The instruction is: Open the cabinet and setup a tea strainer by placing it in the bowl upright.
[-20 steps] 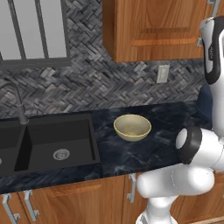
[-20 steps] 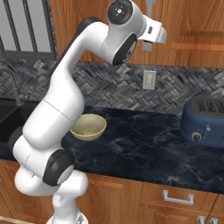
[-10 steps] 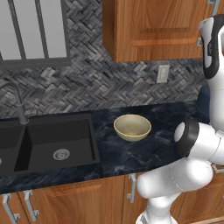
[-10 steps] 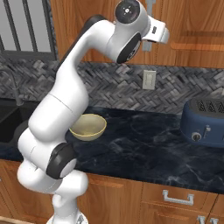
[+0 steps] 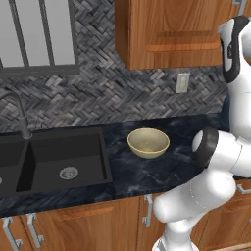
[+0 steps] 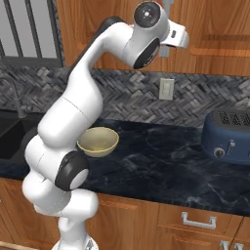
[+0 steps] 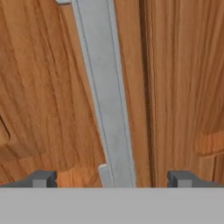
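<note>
— Counting what sits on the counter (image 5: 147,171)?

— One bowl (image 5: 148,142), pale yellow, nothing inside it, at about 3 o'clock from the one black sink (image 5: 59,164). One blue toaster (image 6: 229,135) stands well apart from it at the far end.

— And the cabinet (image 6: 210,29)?

— Door shut. One silver bar handle (image 7: 107,100) runs from 12 toward 6 o'clock in the hand view, between the two fingertips (image 7: 42,178).

— The gripper (image 7: 111,180)?

— Spread wide, gripping nothing; one tip lies either side of the handle, just in front of the door.
</note>
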Available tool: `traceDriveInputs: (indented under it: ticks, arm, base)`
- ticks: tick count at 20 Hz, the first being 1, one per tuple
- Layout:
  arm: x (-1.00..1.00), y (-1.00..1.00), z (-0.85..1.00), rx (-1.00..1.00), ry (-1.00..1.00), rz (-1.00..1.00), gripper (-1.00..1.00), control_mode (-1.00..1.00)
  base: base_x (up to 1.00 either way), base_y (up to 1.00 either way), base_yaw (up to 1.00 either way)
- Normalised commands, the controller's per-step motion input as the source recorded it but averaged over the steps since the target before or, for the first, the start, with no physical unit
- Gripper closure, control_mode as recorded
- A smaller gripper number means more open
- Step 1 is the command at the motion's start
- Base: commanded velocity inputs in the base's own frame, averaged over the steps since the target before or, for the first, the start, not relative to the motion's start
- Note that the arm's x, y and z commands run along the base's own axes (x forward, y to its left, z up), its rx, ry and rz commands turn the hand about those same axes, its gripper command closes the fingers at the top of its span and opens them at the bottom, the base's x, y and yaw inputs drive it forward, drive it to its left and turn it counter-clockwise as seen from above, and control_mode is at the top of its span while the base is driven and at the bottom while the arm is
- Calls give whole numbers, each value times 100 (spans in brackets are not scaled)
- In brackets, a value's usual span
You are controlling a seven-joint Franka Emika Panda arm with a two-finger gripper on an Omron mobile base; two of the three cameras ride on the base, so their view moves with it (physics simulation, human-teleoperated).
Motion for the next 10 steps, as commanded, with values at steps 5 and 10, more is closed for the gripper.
traceDriveInputs:
  ticks: [5, 10]
  arm:
    - [20, -2, -3, 0, 0, 5, -100, -100]
    - [21, -5, -2, 1, 0, 6, -100, -100]
  base:
    - [0, 0, 0]
    - [0, 0, 0]
